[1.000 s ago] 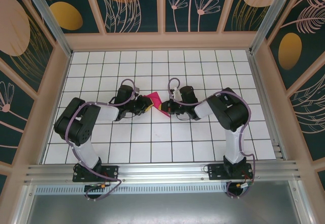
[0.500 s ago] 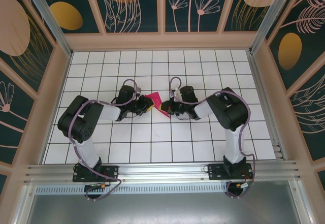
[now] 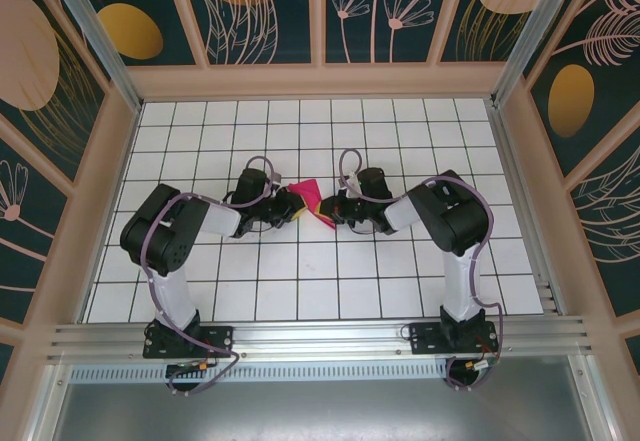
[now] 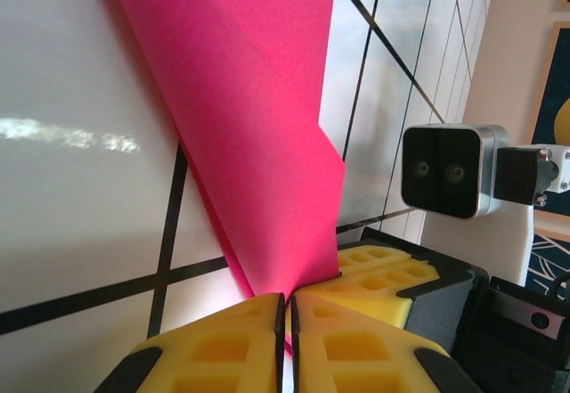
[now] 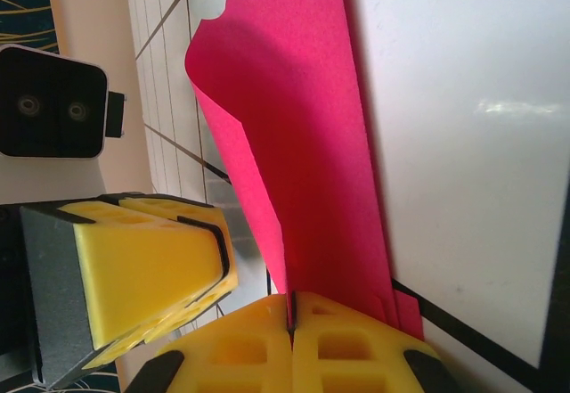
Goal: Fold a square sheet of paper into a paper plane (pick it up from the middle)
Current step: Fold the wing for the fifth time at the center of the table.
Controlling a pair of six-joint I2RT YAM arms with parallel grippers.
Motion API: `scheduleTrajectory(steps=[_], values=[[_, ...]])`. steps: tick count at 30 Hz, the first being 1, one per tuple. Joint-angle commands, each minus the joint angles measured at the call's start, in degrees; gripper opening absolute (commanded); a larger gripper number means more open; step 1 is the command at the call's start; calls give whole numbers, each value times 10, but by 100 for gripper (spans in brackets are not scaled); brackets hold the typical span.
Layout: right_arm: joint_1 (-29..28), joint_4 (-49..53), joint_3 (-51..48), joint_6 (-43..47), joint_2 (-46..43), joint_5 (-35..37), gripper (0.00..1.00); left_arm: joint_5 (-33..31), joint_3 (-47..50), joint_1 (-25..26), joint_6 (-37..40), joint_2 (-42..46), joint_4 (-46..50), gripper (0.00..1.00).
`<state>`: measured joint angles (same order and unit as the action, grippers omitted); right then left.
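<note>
— What lies under everything?
— A white worktop (image 3: 300, 281) ruled into squares by thin dark lines.
— And around it?
— Dark teal wall panels (image 3: 350, 31) with pale flower outlines and orange ovals, set in light wooden frames. A ribbed metal rail (image 3: 320, 338) runs along the near edge.

White table (image 3: 300, 281) ruled with black grid lines, enclosed by a pale wooden frame (image 3: 320, 82). Folded pink paper (image 3: 303, 200) is held between the fingers of both grippers just behind the table's centre, one edge raised; contact underneath cannot be told.
</note>
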<state>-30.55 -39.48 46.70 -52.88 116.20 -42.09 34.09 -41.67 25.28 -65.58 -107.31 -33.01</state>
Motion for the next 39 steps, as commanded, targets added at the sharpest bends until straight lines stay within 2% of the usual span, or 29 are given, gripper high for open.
scheduleTrajectory(steps=[1,17,22,30,39], values=[[6,29,6,6,19,11,0,10,-16,5,14,-12,-21,15],[6,44,9,16,19,12,0,2,-46,7,12,-55,2,10],[6,60,14,28,14,12,0,-9,-54,8,25,-61,44,8],[6,123,39,73,-10,5,12,-29,-67,9,41,-74,104,7],[6,208,54,126,-43,-9,18,-36,-70,9,46,-78,121,6]])
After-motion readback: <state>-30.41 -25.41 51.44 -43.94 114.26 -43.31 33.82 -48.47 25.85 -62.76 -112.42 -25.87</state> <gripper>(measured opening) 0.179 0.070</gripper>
